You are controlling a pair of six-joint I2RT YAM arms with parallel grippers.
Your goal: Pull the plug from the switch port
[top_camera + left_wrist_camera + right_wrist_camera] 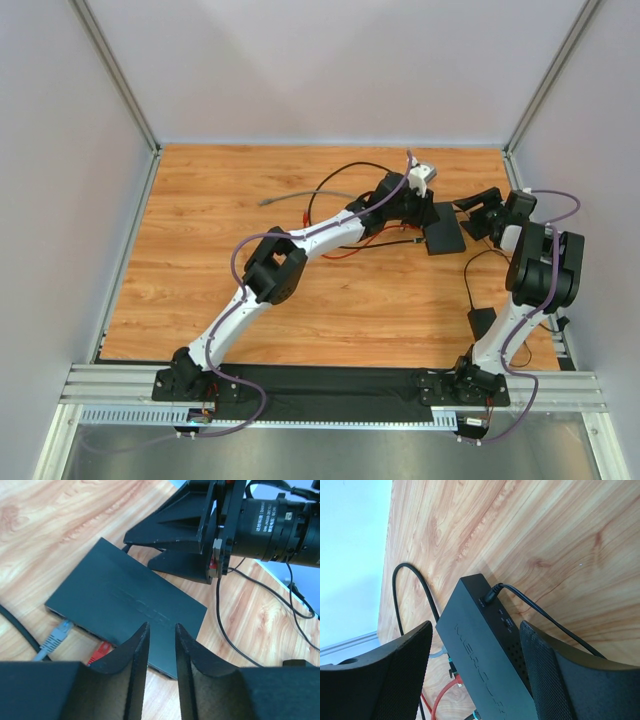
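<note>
The switch (pixel 125 597) is a flat matte-black box lying on the wooden table (pixel 200 260), right of centre in the top view (pixel 445 238). A grey plug (pixel 57 636) and a red plug (pixel 102 650) sit in ports along its near edge. My left gripper (pixel 161 630) hovers over that edge just right of the red plug, its jaws a narrow gap apart with nothing between them. My right gripper (pixel 476 627) stands open beside the switch's right edge, with both fingers on that side of the box. A black power plug (pixel 490 594) enters the switch's side.
Red (pixel 445 690) and black (pixel 405 590) cables trail left from the switch. A loose grey cable (pixel 300 198) lies at the back. A small black brick (pixel 482 322) on a thin cord sits near the right arm's base. Grey walls close in the table.
</note>
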